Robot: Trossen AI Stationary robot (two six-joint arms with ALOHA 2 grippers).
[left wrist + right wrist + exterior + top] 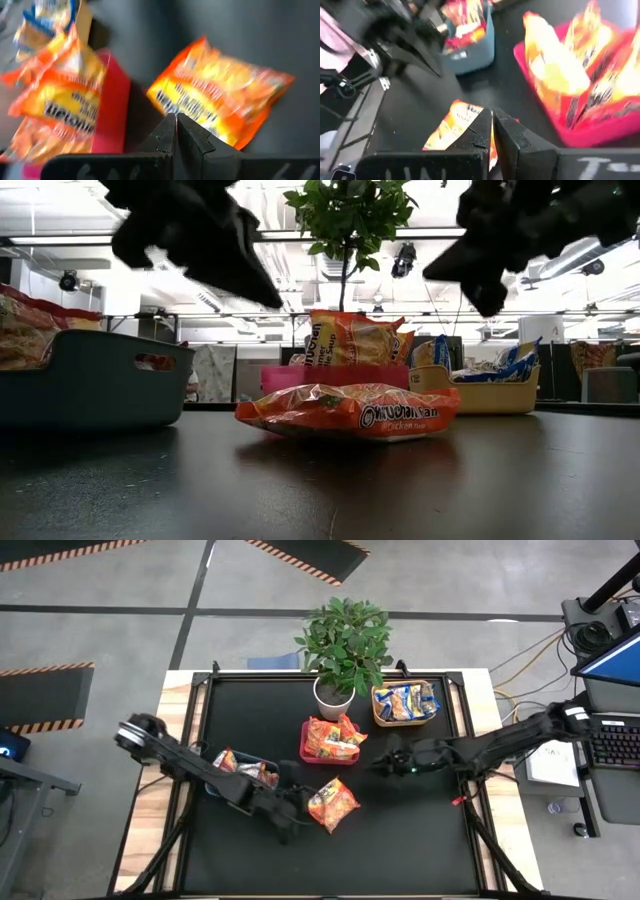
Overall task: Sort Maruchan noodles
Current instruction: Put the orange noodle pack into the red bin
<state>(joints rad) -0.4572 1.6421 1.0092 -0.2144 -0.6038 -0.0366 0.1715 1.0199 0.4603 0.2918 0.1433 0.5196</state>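
Now, loose packet: orange crinkly plastic noodle packet [333, 805] is lying flat on black table [420, 830] — light, slippery, brittle inside; pinching an edge seam looks best.
Left gripper [292, 823]: hovering beside it, fingers closed, empty.
Right gripper [384, 764]: hanging closed, empty, near red plastic bin [306, 752].

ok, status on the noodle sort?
Left gripper shut, empty, beside loose orange packet on the mat. Right gripper shut, empty, right of red bin. Nothing in the way.

floor [120, 630]: grey, striped mats [45, 695] | ceiling [60, 220]: white, lit | desk [615, 745]: right side
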